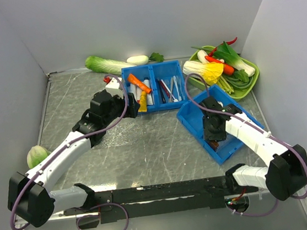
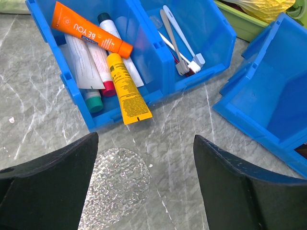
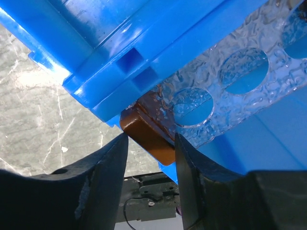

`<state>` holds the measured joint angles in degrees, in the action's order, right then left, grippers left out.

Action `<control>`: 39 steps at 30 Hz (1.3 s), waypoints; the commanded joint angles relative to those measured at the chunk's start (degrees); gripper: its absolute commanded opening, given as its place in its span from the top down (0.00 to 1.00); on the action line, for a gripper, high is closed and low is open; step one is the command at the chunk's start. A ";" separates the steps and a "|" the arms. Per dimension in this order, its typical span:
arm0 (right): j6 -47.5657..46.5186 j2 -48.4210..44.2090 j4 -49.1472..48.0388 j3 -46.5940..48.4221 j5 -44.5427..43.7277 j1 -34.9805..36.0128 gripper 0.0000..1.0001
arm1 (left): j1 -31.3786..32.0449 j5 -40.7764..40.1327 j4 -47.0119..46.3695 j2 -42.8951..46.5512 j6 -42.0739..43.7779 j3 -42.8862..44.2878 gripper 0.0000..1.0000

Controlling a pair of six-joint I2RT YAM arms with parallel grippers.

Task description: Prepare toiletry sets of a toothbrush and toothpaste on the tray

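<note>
Toothpaste: an orange tube [image 2: 91, 34] printed BE YOU lies slanted over white tubes. A yellow tube [image 2: 127, 91] with black print pokes its flat crimped end over the wall. Both are in the left compartment of the divided blue bin [image 2: 218, 33].
Toothbrushes [image 2: 172, 38]: slim sticks in the right compartment, grey and white handles on top and a dark red one partly beneath.
Tray [image 3: 206, 72]: clear rippled plastic with round smooth spots, inside the second blue bin [image 3: 144, 48].
Right gripper [image 3: 149, 139]: at that bin's edge, with fingers either side of a brown block [image 3: 144, 132] under the tray. I cannot tell whether they press it.
Left gripper [image 2: 145, 143]: fingers wide apart and holding nothing, above the marbled table [image 2: 38, 110], near the yellow tube.
</note>
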<state>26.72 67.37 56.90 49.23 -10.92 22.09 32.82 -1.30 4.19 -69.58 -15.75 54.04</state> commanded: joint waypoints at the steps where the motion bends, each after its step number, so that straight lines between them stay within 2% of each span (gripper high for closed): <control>1: -0.18 0.30 -0.65 -0.45 0.55 -0.29 0.52 | -0.03 0.77 -1.11 1.73 -0.25 2.30 0.15; 9: -0.27 3.20 -2.15 -0.54 -0.42 -0.29 0.55 | 0.05 0.77 -1.11 2.08 -0.25 2.03 0.15; 13: 0.09 4.26 -2.68 -0.28 -2.00 -0.55 0.64 | 0.05 0.77 -1.02 2.08 -0.25 2.03 0.14; 20: -0.26 4.70 -3.46 1.13 -3.49 -0.46 0.68 | 0.05 0.77 -1.11 1.64 -0.25 2.03 0.14; 26: -1.58 5.13 -4.34 2.10 -6.22 -0.47 0.80 | 0.05 0.60 -0.93 1.47 -0.25 2.21 0.14; 32: -2.38 3.65 -4.70 3.06 -6.48 -0.55 1.00 | 0.05 0.86 -1.02 1.55 -0.42 2.21 0.14; 39: -2.81 -1.36 -1.71 6.92 -7.98 -0.55 1.00 | -0.03 0.77 -0.67 1.20 -0.51 2.39 0.14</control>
<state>23.73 70.11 54.46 50.87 -14.79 21.98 32.82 -1.30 4.21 -69.17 -15.77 54.06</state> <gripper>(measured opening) 0.353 0.860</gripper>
